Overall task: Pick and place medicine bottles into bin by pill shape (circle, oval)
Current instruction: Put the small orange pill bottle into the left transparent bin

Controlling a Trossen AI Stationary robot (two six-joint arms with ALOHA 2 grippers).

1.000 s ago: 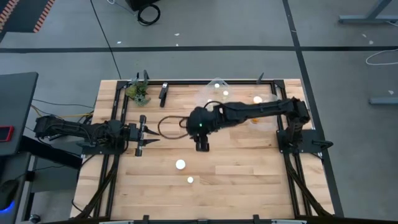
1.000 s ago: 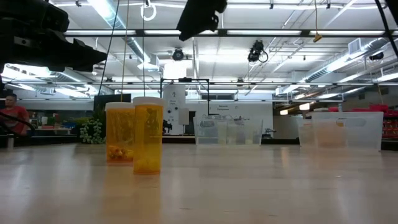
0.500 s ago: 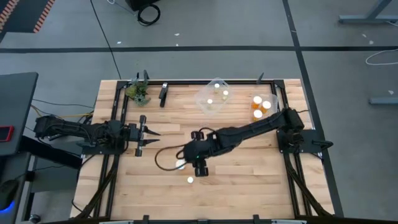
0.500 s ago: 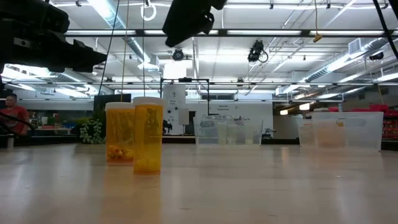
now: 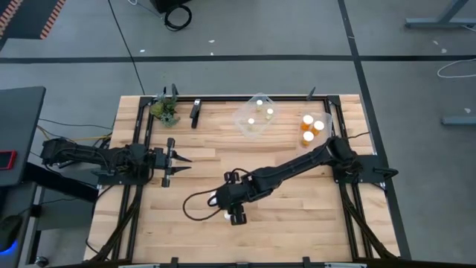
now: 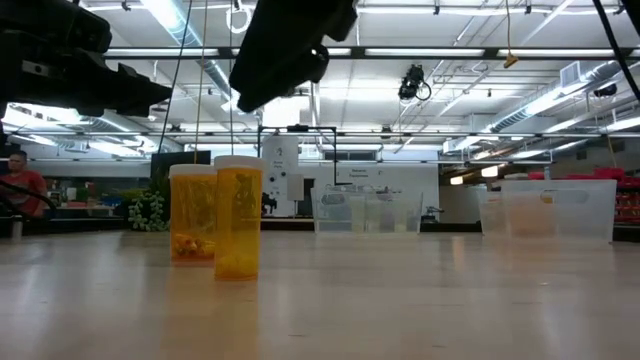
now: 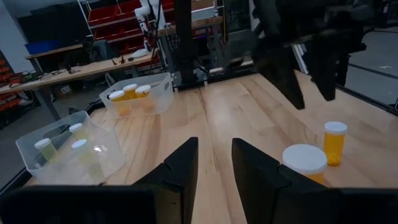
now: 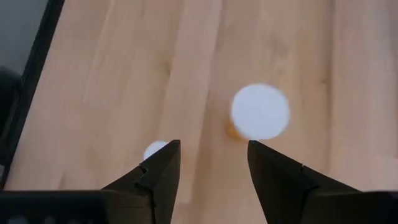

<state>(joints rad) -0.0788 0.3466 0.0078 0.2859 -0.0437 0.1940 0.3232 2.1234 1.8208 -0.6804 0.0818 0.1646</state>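
Two amber bottles (image 6: 216, 228) stand upright side by side on the table (image 5: 297, 208), well apart from the clear bins (image 5: 256, 115). Right gripper (image 8: 208, 165) hangs above them, jaws spread, empty. Left gripper (image 5: 175, 161) waits off to the side, fingers parted.

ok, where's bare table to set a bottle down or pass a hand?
Bare wood: the near right corner, right of the right gripper, and the centre strip between the left gripper and the clear bin. Crowded: the right gripper's spot over the two loose bottles, and the far edge with both bins and the plant.
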